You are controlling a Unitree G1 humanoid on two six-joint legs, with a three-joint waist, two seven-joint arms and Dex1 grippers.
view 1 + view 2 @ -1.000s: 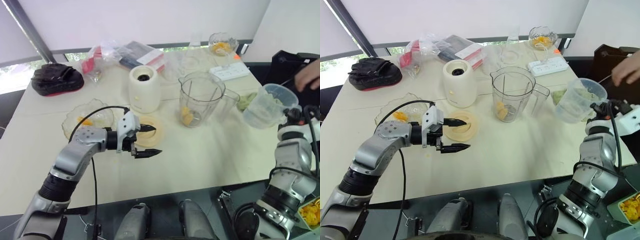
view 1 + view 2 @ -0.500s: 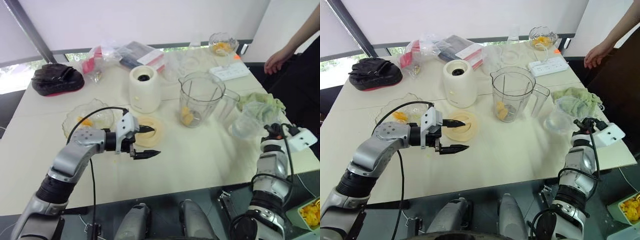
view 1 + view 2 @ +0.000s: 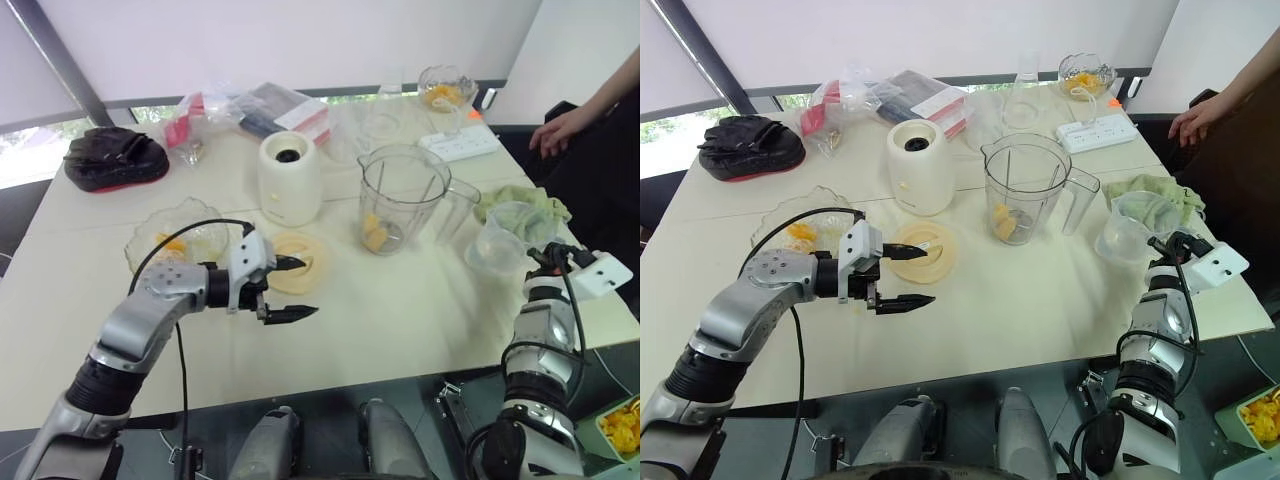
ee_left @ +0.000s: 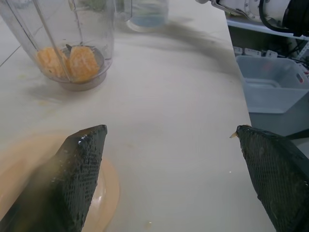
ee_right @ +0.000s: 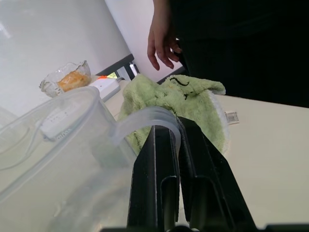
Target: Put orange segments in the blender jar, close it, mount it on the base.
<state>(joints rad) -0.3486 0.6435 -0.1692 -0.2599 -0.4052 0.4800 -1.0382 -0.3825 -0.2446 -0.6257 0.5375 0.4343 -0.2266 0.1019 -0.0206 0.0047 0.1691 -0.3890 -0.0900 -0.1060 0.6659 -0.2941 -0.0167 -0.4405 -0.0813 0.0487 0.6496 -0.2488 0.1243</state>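
Here the left gripper (image 3: pixel 906 274) gapes above the lid (image 3: pixel 930 253); the right gripper (image 5: pixel 177 145) pinches the cup (image 3: pixel 1132 226) handle.

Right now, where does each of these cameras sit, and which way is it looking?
Left eye and right eye views: on the head, looking down over the table; both arms show.
Left wrist view: on the left arm, looking between its open end effector fingers at the blender jar.
Right wrist view: on the right arm, looking along its shut end effector at the measuring cup.
Shared: head and left wrist views both show the blender jar.
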